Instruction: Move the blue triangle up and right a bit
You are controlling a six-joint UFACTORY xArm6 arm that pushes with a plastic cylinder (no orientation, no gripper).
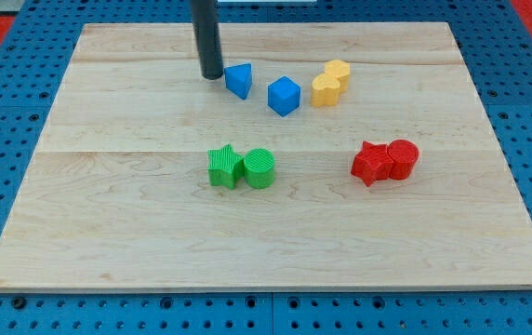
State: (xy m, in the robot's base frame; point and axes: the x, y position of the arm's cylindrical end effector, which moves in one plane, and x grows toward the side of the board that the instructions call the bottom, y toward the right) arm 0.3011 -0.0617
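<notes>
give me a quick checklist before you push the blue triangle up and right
1. My tip in view: ok, just left of the blue triangle.
2. Tip touching the triangle: cannot tell, a slim gap seems to show.
3. Tip below-left for an up-right push: not ok, it sits level, directly left.
4. Path up-right of the triangle free: ok.
5. Blue cube out of the way: ok, it lies lower right.
6. Yellow blocks clear: ok, further right.

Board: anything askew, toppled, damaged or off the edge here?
Nothing stands out. All blocks sit on the board; my tip is just left of the blue triangle.
</notes>
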